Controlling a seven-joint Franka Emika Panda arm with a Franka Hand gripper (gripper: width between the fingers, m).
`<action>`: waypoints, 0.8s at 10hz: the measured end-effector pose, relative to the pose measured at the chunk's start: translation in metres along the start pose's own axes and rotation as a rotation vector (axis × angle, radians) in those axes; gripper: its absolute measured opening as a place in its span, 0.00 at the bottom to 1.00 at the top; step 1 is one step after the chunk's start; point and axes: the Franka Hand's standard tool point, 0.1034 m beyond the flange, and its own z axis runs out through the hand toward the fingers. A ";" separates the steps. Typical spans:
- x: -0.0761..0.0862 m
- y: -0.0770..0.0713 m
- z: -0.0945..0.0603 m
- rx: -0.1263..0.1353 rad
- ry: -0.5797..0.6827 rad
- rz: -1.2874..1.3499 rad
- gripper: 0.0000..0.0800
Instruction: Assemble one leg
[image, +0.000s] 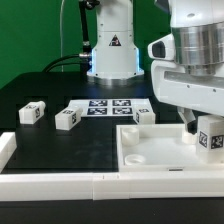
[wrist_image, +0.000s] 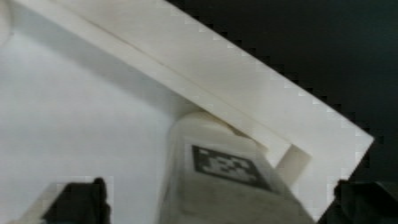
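A leg (image: 211, 138), a small white block with a marker tag, stands upright at the near right corner of the large flat white panel (image: 155, 150) with round sockets. My gripper (image: 206, 128) straddles it from above. In the wrist view the leg (wrist_image: 231, 165) stands between the two dark fingertips (wrist_image: 75, 200), with a gap on each side, so the gripper (wrist_image: 221, 206) is open around it and not touching. The panel (wrist_image: 89, 110) fills the view under it. Three more legs (image: 33, 113), (image: 66, 118), (image: 145, 116) lie on the black table.
The marker board (image: 105, 107) lies flat behind the loose legs. A low white rail (image: 60, 186) runs along the front edge, with an end block at the exterior view's left (image: 6, 148). The robot base (image: 112, 45) stands at the back.
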 end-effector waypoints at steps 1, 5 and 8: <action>-0.003 -0.001 0.000 0.000 -0.001 -0.075 0.81; 0.001 -0.003 -0.001 -0.040 0.018 -0.750 0.81; 0.000 -0.007 -0.003 -0.076 0.013 -1.101 0.81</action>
